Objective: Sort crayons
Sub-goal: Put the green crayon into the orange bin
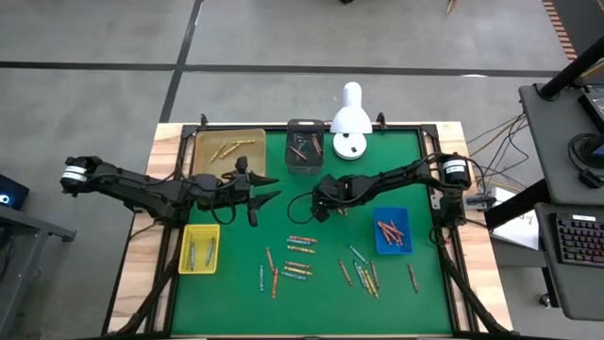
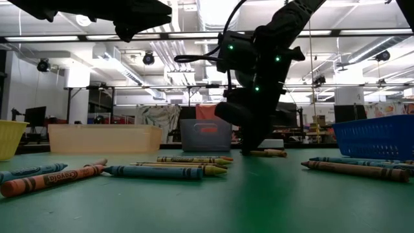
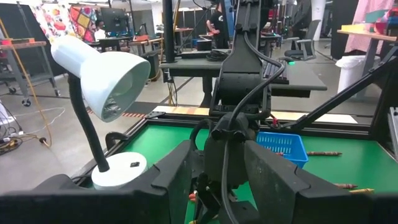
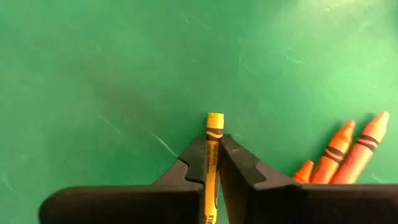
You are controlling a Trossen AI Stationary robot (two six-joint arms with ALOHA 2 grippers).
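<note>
Right tool: the right tool [image 4: 211, 163] is down on the green table [image 1: 283, 161] near its middle, its fingers [image 4: 239, 163] closed on a yellow crayon [image 4: 214, 134] whose end sticks out past the tips.
Left tool: the left tool [image 1: 265, 187] hangs above the table toward the left edge, fingers partly open and holding nothing.
Loose crayons: most of the crayons [image 1: 300, 255] lie scattered across the near half of the table; three orange crayons [image 4: 348, 152] lie just beside the right tool.
Trays: a yellow tray [image 1: 199, 248] sits near the left edge, a blue tray [image 1: 392, 230] toward the right edge, a tan tray [image 1: 229, 151] and a dark tray [image 1: 305, 145] along the far edge; each already holds a few.
Step in hand: picking up the yellow crayon, I judge.
Doing it well: lift straight up so the thin stick does not swivel in the pinch, clear the orange ones beside it, then carry it toward the left tool, keeping well clear of the white lamp [image 1: 350, 121].
</note>
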